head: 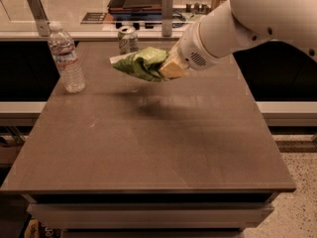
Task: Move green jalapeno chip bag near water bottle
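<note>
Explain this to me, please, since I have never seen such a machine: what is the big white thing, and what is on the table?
That white thing is a robot arm, reaching in from the picture's right. The single camera looks down at the brown table from its near edge. The gripper at the arm's tip is shut on the green jalapeno chip bag, holding it above the table. A water bottle stands far left; a soda can stands behind the bag.

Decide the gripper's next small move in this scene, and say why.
Probably carry the bag sideways toward the water bottle, then lower it. The gripper holds the green jalapeno chip bag in the air above the table, in front of the soda can, with a clear gap to the bottle.
</note>
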Action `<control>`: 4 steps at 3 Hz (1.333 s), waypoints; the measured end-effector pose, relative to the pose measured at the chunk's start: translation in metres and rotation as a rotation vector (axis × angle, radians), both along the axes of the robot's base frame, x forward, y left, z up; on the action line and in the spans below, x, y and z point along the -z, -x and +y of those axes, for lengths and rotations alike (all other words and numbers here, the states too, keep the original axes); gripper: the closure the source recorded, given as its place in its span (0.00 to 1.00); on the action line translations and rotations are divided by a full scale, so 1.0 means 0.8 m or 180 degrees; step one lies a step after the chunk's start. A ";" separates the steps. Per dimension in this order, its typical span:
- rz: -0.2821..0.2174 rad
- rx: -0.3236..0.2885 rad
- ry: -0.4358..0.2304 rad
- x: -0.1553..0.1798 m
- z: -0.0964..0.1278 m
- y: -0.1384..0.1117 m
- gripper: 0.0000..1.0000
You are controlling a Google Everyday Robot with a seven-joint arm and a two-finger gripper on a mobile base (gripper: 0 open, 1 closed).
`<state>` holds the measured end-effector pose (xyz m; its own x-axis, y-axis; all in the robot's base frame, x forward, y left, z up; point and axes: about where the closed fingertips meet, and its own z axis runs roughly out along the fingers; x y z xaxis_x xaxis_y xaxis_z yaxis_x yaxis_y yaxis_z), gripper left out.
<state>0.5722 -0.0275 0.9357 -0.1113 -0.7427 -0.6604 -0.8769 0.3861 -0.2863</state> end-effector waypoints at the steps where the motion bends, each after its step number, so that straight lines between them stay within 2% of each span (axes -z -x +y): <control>1: 0.0103 -0.0060 0.0064 0.016 0.024 0.010 1.00; 3: 0.0266 -0.0107 0.0152 0.042 0.068 0.016 1.00; 4: 0.0378 -0.0209 0.0199 0.052 0.088 0.022 1.00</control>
